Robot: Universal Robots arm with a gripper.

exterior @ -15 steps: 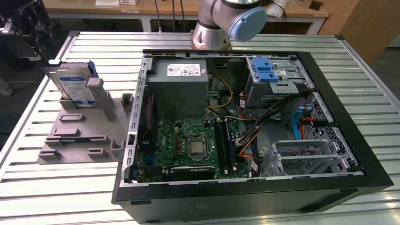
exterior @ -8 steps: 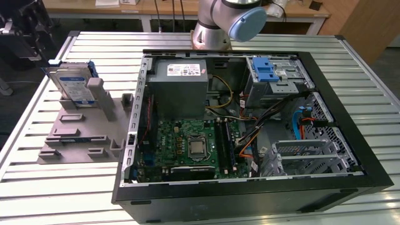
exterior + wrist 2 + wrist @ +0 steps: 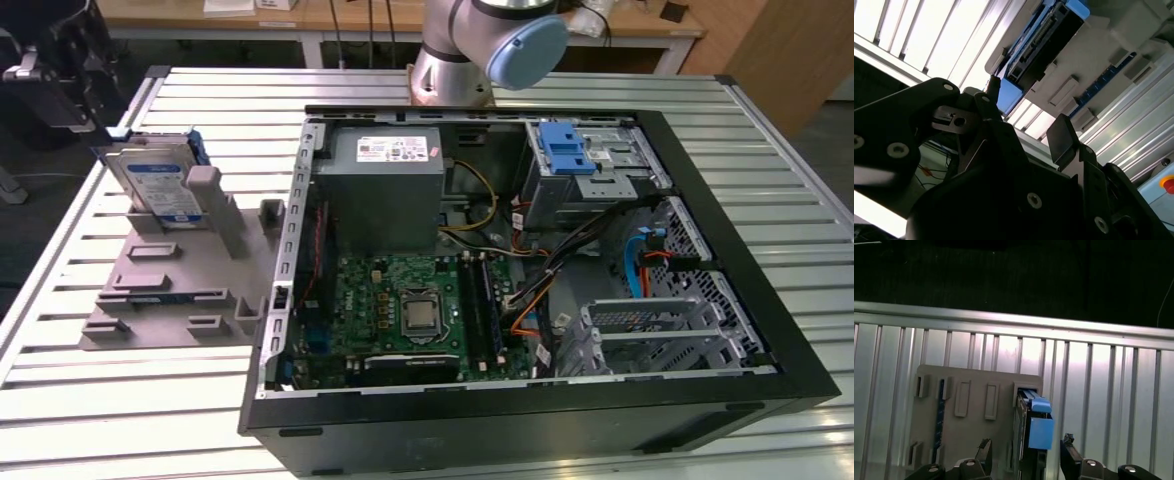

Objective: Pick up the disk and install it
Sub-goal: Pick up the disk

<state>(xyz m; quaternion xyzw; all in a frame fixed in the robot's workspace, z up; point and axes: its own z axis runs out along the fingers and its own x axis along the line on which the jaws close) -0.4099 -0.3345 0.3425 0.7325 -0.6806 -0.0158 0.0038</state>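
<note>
The grey fixture block (image 3: 160, 300) lies on the slatted table (image 3: 80, 400), at the exterior view's left of the open computer case (image 3: 534, 420). The disk (image 3: 150, 180) stands on edge in the block, just beside a tall post (image 3: 207, 200). It is silver with a white-and-blue label and blue rails. The gripper (image 3: 1026, 447) is near the disk, its fingers (image 3: 985, 450) spread apart, one to each side of the disk's blue end and clear of it.

Arm (image 3: 451, 62): silver-grey cylindrical joint housing, closed by a round pale blue cap (image 3: 527, 50). Gripper (image 3: 1026, 112), in the second wrist view: matte black, built of angular linked plates fastened with round silver screws (image 3: 898, 148). Its fingers (image 3: 1061, 136) are black throughout, one ending in a flat rectangular pad.
</note>
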